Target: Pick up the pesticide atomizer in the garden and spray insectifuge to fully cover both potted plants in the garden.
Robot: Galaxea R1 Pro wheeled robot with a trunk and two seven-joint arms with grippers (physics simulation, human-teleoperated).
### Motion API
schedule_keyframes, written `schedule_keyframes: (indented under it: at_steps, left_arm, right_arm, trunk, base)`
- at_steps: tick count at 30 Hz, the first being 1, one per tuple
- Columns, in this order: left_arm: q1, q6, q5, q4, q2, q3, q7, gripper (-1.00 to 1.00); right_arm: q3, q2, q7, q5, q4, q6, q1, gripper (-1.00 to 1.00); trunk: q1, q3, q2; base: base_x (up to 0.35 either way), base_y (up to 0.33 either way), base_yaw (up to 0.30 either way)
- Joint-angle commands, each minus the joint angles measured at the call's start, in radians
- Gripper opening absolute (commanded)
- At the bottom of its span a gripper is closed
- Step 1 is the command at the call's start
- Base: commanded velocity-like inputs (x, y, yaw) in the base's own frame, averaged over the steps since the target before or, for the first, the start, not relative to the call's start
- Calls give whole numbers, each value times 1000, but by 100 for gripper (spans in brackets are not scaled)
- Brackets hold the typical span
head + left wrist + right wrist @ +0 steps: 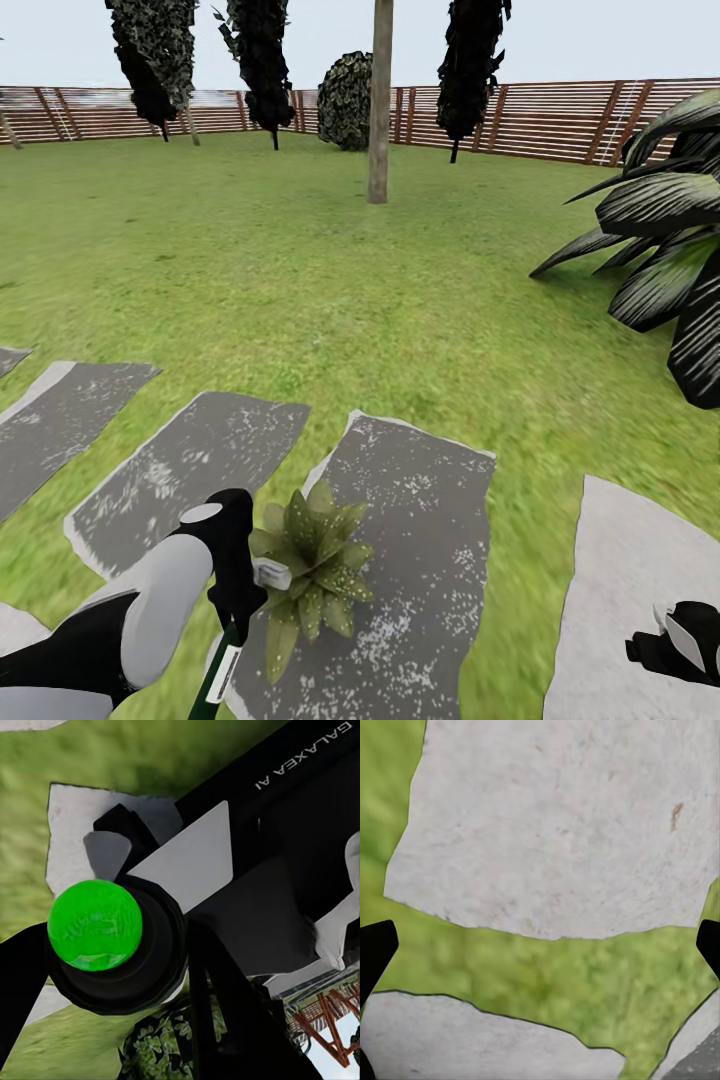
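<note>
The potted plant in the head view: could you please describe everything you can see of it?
The potted plant is a low rosette of pointed green leaves speckled with pale dots, some tips yellowish. It looks upright and sits on the near left part of a grey stone slab, one leaf drooping toward the robot. No pot shows under the leaves. The left gripper, holding the atomizer, overlaps its left side in the picture; I cannot tell whether they touch.
</note>
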Motion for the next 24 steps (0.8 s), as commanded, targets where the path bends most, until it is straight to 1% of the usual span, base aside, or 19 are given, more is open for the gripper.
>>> schedule_keyframes:
  at_steps: [1,3,8,14,17,24]
  left_arm:
    - [0,11,-10,0,-1,7,-8,-100]
    - [0,10,-11,1,0,7,-7,-100]
    - [31,10,-11,2,1,6,-6,-100]
    - [35,10,-11,2,1,6,-6,-100]
    - [35,10,-11,1,1,6,-6,-100]
    - [35,10,-11,-1,1,6,-6,-100]
  right_arm:
    - [5,0,2,-10,2,1,-1,100]
    - [5,-1,2,-10,2,1,-1,100]
    - [5,0,2,-10,2,1,-1,100]
    - [5,0,2,-10,2,1,-1,100]
    - [5,-1,2,-10,3,1,-1,100]
    - [5,0,2,-10,2,1,-1,100]
  trunk:
    - [0,-1,0]
    - [0,-1,0]
    - [0,-1,0]
    - [0,-1,0]
    - [0,-1,0]
    - [0,-1,0]
  base:
    - [0,0,0]
    - [0,0,0]
    - [0,0,0]
    - [0,29,0]
    - [0,179,-26]
    - [-12,277,-206]
